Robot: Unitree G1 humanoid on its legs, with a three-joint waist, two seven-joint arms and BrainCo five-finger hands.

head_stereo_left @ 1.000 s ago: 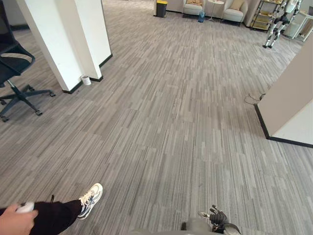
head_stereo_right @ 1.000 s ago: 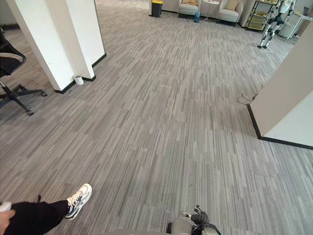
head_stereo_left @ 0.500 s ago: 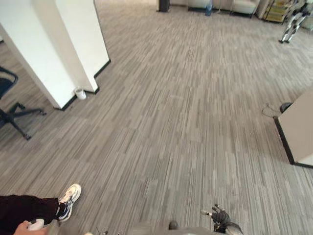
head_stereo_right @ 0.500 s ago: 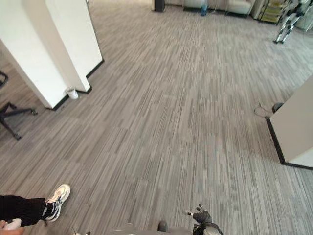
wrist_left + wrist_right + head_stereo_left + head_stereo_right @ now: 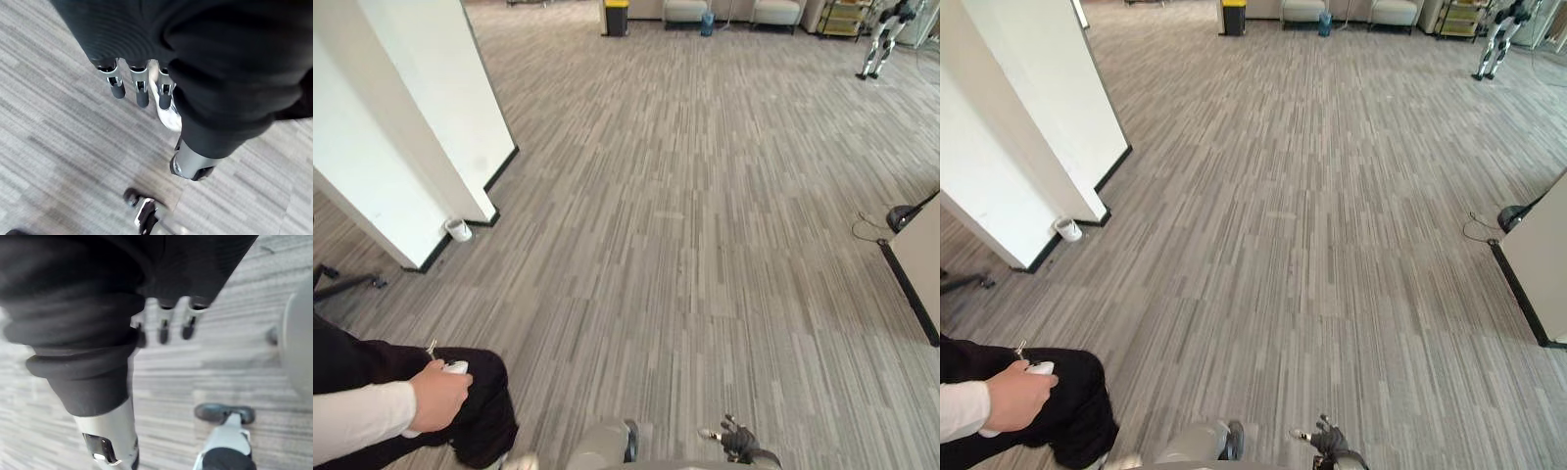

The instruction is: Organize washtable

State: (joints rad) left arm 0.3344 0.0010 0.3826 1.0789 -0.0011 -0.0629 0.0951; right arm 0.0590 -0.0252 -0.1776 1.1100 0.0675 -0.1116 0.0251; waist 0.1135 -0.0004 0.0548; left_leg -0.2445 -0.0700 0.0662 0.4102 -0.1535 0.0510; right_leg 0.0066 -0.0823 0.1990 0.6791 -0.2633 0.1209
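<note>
Plenty of grey striped carpet point(image 5: 705, 196) ahead in the head views, the washtable yet to be reached, I'd say, and a person's hand point(image 5: 438, 395) gripping a small white controller point(image 5: 456, 367) close on the left. Left wrist view: left hand point(image 5: 142, 93) dangles slack and empty; right wrist view: right hand point(image 5: 164, 330) likewise loose, holding nothing. Drift left and we could clip that person's dark trouser leg point(image 5: 480, 416).

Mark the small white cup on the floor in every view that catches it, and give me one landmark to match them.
Left eye view: the white cup stands at the left, about mid-height, at the foot of the white pillar.
Right eye view: the same cup is slightly nearer the left edge, beside the same pillar's dark skirting.
Shared landmark: the pillar's near corner, just by the cup.
</note>
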